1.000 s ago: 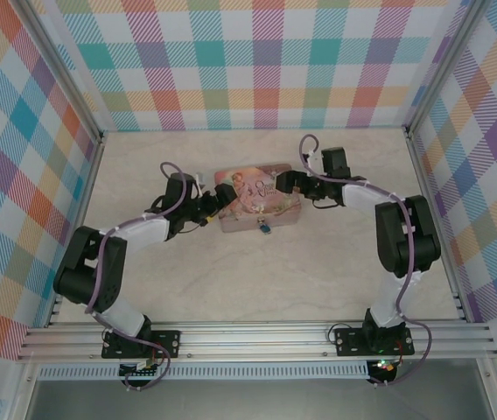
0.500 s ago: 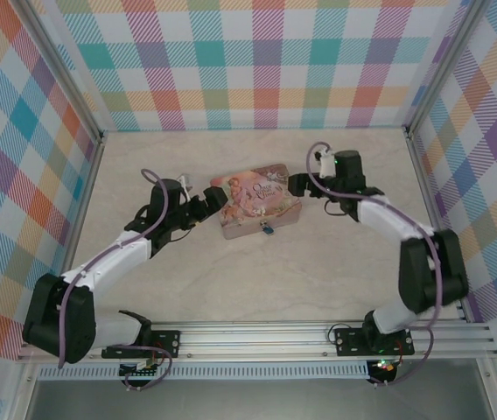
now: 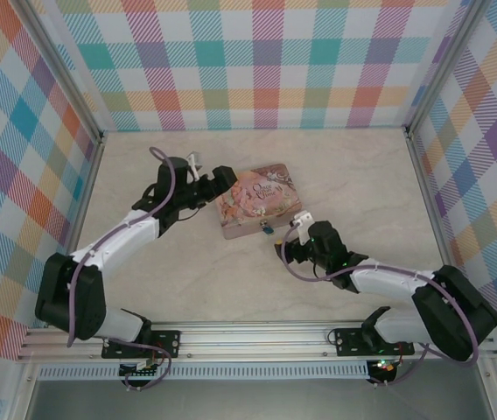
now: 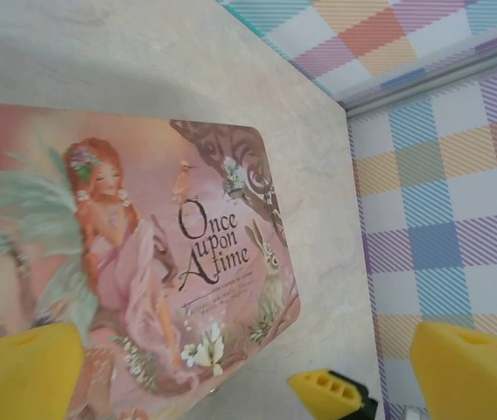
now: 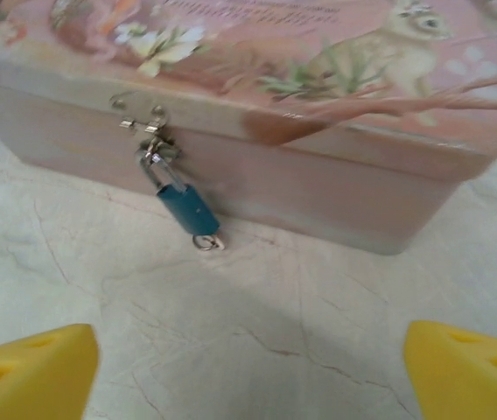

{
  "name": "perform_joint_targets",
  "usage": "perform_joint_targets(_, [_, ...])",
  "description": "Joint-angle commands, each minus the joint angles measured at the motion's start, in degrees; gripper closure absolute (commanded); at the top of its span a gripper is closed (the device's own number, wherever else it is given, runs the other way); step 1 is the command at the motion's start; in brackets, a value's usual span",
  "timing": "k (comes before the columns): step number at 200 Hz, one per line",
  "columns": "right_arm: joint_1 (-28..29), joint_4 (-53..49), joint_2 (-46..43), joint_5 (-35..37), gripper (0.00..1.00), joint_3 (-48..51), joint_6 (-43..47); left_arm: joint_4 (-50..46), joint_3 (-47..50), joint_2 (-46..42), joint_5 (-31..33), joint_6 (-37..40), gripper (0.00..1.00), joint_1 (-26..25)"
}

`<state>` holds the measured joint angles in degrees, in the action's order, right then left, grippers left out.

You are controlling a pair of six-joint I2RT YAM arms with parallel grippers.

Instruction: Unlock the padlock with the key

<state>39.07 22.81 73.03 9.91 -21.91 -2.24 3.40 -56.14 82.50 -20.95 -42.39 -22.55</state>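
Presently: padlock lies ahead of the open right gripper; left gripper stands at the far side of the tin

1. Padlock. The padlock (image 5: 185, 208) hangs by its shackle from the hasp (image 5: 148, 122) on the front wall of the pink tin (image 5: 336, 184). In the right wrist view it sits left of centre in the upper half. Its long axis is tilted, with the shackle to the upper left and the teal body running down to the lower right. The lower end rests at or just above the table (image 3: 187, 280). A small silvery ring (image 5: 206, 242) sits at that lower end. Whether it is the head of the key seated in the keyhole is too small to tell.

2. Overhead position. The padlock (image 3: 269, 229) lies on the lower edge of the tin (image 3: 253, 197), near the middle of the frame.

3. Right gripper. The right gripper (image 3: 287, 250) is just beside the padlock, to its lower right, and faces the tin's front wall. In its own view the right gripper (image 5: 248, 350) is spread wide. The yellow pads stand in the two lower corners with nothing between them but bare table. The padlock lies above and somewhat left of the line between the pads.

4. Left gripper. The left gripper (image 3: 218, 184) is at the tin's upper left corner, with the tin between it and the padlock. It is also parted wide and holds nothing. Its own view looks across the illustrated lid (image 4: 143, 219).

5. Assessment. The right arm is clearly the nearer to the lock. Any approach would need a shift to the upper left in its view, meeting the ring end along the padlock's slanted axis. The left arm looks placed to steady the tin.
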Motion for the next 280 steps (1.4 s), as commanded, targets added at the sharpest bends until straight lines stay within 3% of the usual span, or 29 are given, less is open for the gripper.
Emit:
perform_joint_targets(1, [0.57, 10.35, 3.73, -0.6, 0.18, 0.85, 1.14, 2.45, -3.53, 3.87, -2.97, 0.25, 0.07, -1.51])
perform_joint_targets(68, [-0.96, 21.56, 14.41, -12.11, 0.23, -0.64, 12.04, 1.59, -12.53, 14.4, -6.29, 1.29, 0.13, -2.39])
perform_joint_targets(175, [-3.03, 23.07, 22.78, -14.01, 0.23, -6.04, 16.96, -1.59, -18.31, 21.57, -6.47, 3.39, 0.13, -2.24])
perform_joint_targets(236, [-2.99, 22.73, 26.52, -16.09, 0.34, -8.72, 15.47, -0.47, -17.07, 22.99, -6.97, 2.3, 0.13, -2.24])
perform_joint_targets(280, [-3.03, 24.19, 27.45, -16.61, 0.49, -8.75, 13.99, -0.5, -16.4, 23.07, -6.13, 1.97, 0.13, -2.24])
